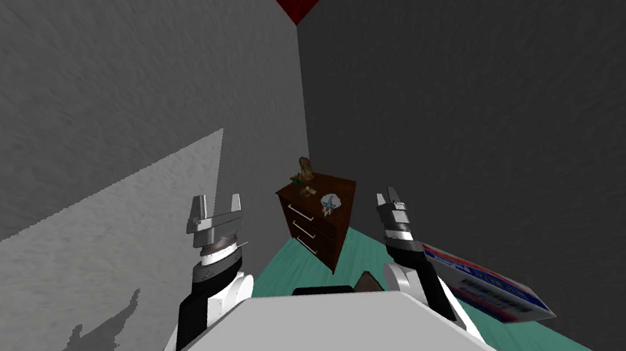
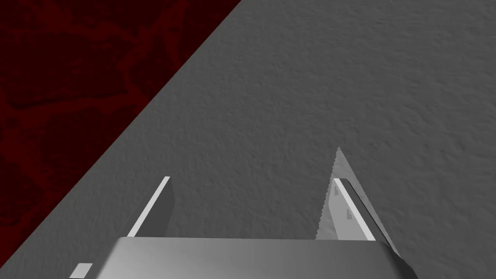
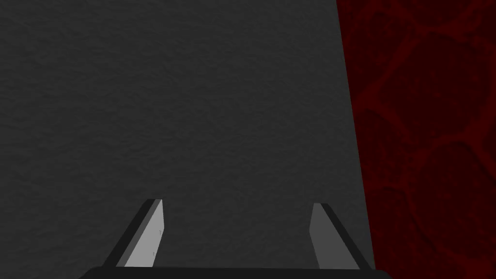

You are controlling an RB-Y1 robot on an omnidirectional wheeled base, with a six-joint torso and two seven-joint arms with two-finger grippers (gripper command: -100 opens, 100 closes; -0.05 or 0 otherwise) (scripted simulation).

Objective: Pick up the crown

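Here's the corner ahead: a dark brown dresser [image 1: 316, 235] stands far off where the two grey walls meet, its three drawers facing us. On its top sits the crown [image 1: 329, 202], a small whitish piece with blue on it, at the near right side of the top. Farther back on that top a brown figure [image 1: 306, 168] stands upright, with a little green thing [image 1: 296, 181] just beside it and a pale scrap [image 1: 309, 190] between figure and crown.

Both arms are up in front of the chest, well short of the dresser. The left gripper [image 1: 216, 201] is raised on the left with its fingers spread wide and nothing between them. The right gripper [image 1: 388, 195] is raised on the right, its fingers likewise spread apart and empty.

A teal floor [image 1: 280, 270] runs to the dresser's foot, and a flat blue, white and red box [image 1: 486, 283] lies along the right wall, near us.
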